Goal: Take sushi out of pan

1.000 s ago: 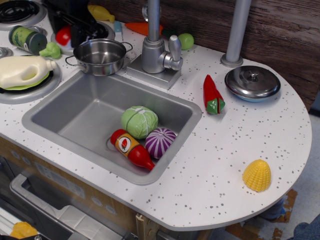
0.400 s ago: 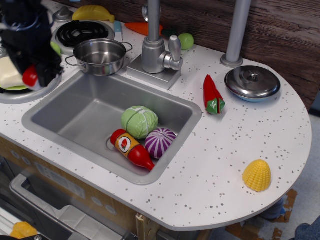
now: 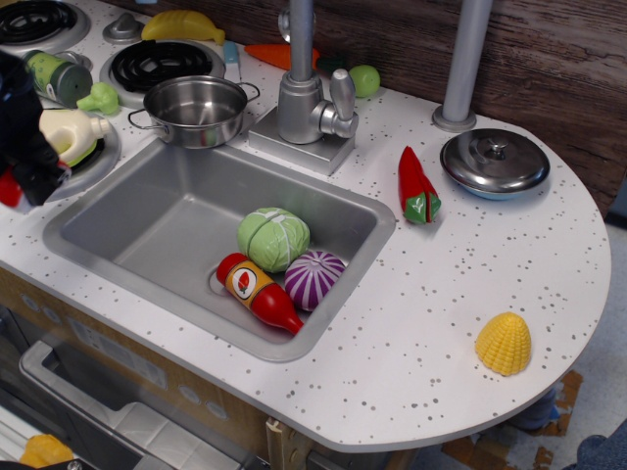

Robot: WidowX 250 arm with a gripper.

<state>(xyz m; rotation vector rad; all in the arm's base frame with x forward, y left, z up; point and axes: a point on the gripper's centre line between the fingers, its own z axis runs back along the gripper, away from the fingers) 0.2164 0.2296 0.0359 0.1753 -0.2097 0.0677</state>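
The pan (image 3: 196, 110), a small shiny steel pot with two loop handles, stands behind the sink's back left corner, and its inside looks empty. My black gripper (image 3: 22, 178) is at the far left edge of the view, low over the counter to the left of the sink. It is shut on the sushi (image 3: 8, 188), of which only a red bit shows at the frame's edge. The gripper is well to the left of and in front of the pan.
The sink (image 3: 147, 220) holds a green cabbage (image 3: 273, 238), a purple cabbage (image 3: 313, 279) and a ketchup bottle (image 3: 259, 292). A white bottle (image 3: 73, 132) lies beside the gripper. A faucet (image 3: 304, 98), chili pepper (image 3: 416, 186), steel lid (image 3: 494, 162) and yellow corn (image 3: 504, 343) are to the right.
The gripper has carried the sushi from behind the pan, at the stove, to the left and forward, down to the counter's left edge. The pan has not moved.
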